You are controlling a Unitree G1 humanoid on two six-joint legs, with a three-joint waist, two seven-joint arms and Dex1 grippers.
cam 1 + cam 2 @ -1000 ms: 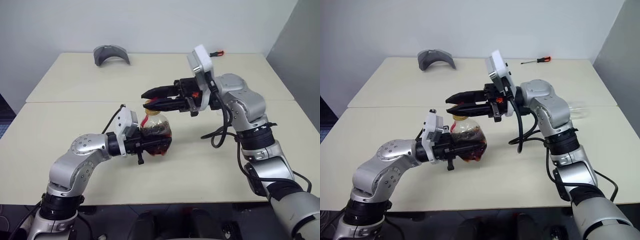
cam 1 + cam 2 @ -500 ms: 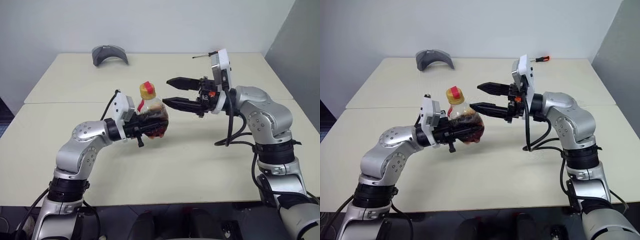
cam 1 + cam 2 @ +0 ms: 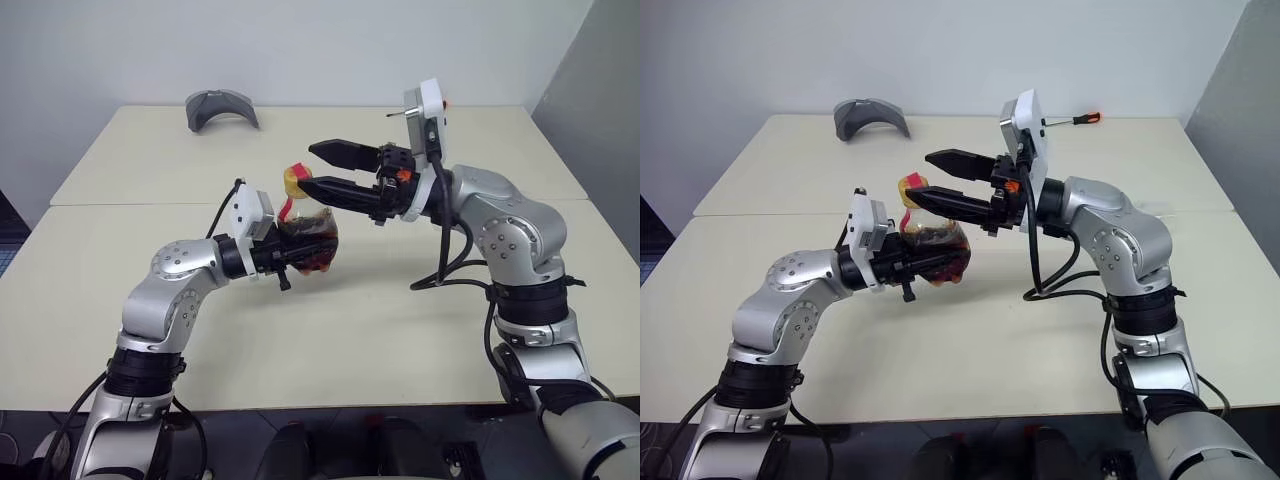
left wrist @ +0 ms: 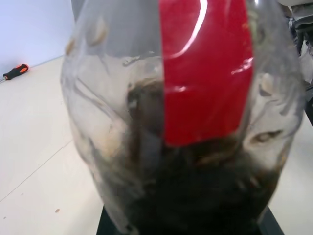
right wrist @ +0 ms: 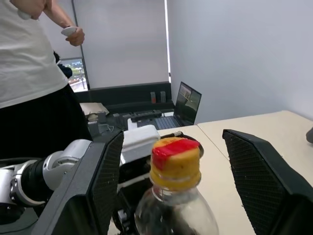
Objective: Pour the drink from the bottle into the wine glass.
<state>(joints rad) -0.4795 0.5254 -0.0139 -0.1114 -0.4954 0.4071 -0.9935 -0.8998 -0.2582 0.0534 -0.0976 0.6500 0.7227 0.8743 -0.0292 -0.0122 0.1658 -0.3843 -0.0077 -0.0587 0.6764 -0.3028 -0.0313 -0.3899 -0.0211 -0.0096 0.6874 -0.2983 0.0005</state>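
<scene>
Room: you are facing two pale desks point(image 3: 420, 330) pushed together against a grey-white wall; in the right wrist view a person point(image 5: 34, 83) in a white top stands behind them, with a laptop point(image 5: 188, 105) on a far bench.
Bottle: your left gripper point(image 3: 290, 262) holds the bottle point(image 3: 308, 245) by its round body, lifted clear of the near desk, over its middle and closer to its far edge than its near one.
Drink: the dark drink point(image 4: 195, 196) sits in the lower part of the bottle's body.
Cap: the yellow-and-red cap point(image 5: 174, 161) is on the bottle's neck, which leans toward the far side.
Left gripper: its fingers are clamped on the bottle's body.
Right gripper: your right gripper point(image 3: 322, 170) points toward the robot's left with its fingers spread apart; one finger point(image 5: 98, 186) is on each side of the cap, neither touching it.
Far desk: a grey curved object point(image 3: 221, 107) lies near its far left corner, and a screwdriver point(image 3: 1072, 120) with an orange handle lies by its far edge toward the right.
Cable: a black cable point(image 3: 450, 270) hangs from your right arm.
</scene>
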